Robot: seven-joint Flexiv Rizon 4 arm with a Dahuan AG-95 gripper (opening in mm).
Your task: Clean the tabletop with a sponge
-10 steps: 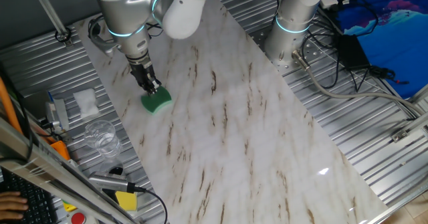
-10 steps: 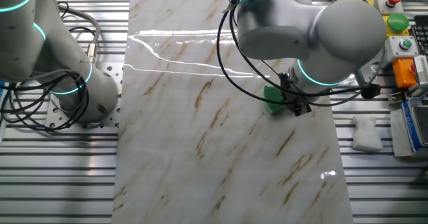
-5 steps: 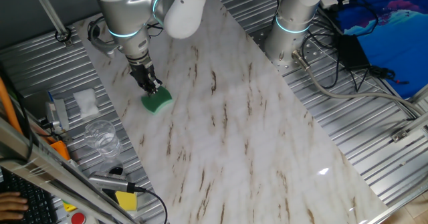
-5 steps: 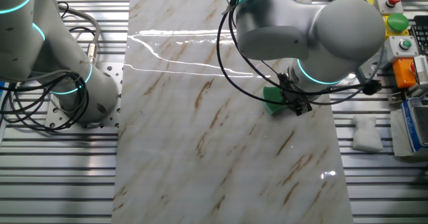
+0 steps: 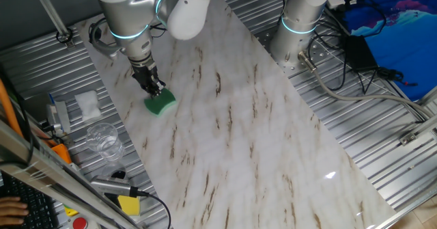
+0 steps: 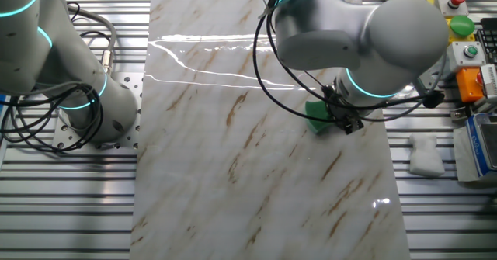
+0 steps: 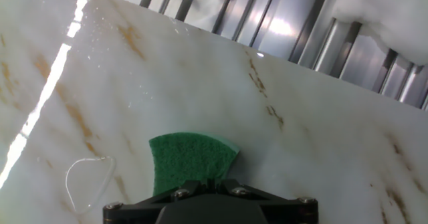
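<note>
One sponge clenched in jaws of gripper, pressed flat on surface near its edge by grey ribbing. Wiping under way; judged early, most of slab left uncovered.

The desk top was white marble-look, streaked with brown veins. The sponge was bright green, with a darker green scouring face in the hand view. The arm was silver-grey with glowing cyan rings, its gripper black. The ribbed surface around was grey metal. A cloth was white, a block yellow, a button green.
</note>
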